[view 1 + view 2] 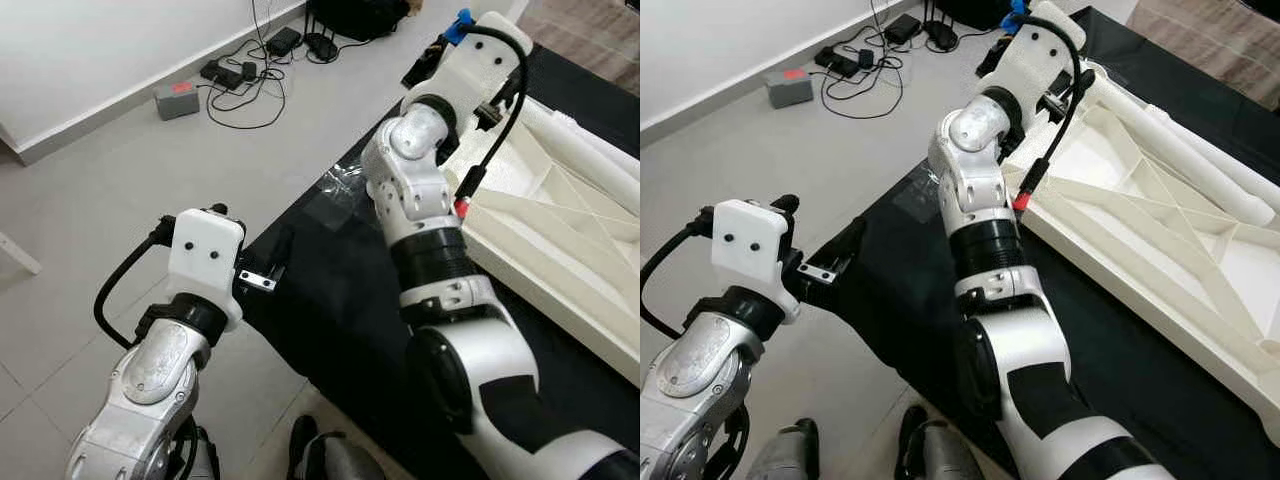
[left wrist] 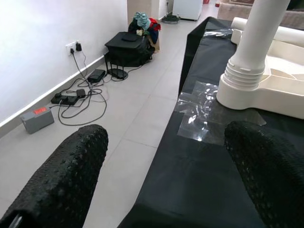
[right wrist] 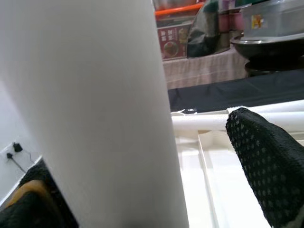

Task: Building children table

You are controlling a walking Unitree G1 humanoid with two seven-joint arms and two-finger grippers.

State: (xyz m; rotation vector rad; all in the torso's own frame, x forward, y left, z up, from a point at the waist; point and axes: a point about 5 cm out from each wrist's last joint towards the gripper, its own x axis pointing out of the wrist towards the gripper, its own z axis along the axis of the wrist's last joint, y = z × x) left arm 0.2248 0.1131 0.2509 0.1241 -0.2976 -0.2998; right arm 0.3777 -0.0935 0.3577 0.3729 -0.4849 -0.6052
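Reaching up and across the black mat (image 1: 340, 320), the right arm has its gripper (image 3: 156, 156) at the far corner of the upside-down white table top (image 1: 1160, 215), and the wrist view puts a thick white table leg (image 3: 95, 114) right between the fingers, one black finger (image 3: 268, 164) to one side and a sliver of the other at the opposite edge. They bracket the leg, though whether they squeeze it I cannot tell. From the left wrist that same leg (image 2: 259, 45) stands upright in its ribbed socket at the table top's corner, beside a patch of clear tape (image 2: 202, 114) stuck on the mat. More loose white legs (image 1: 1185, 150) lie along the far side of the ribbed underside. The left gripper (image 2: 166, 161) hovers near the mat's edge, above the grey tiled floor (image 1: 110, 190), fingers spread wide with nothing in them. Over by the wall (image 1: 90, 50), a tangle of cables (image 1: 245, 85), a grey box with a red top (image 1: 177, 98) and a black bag (image 2: 128, 45).
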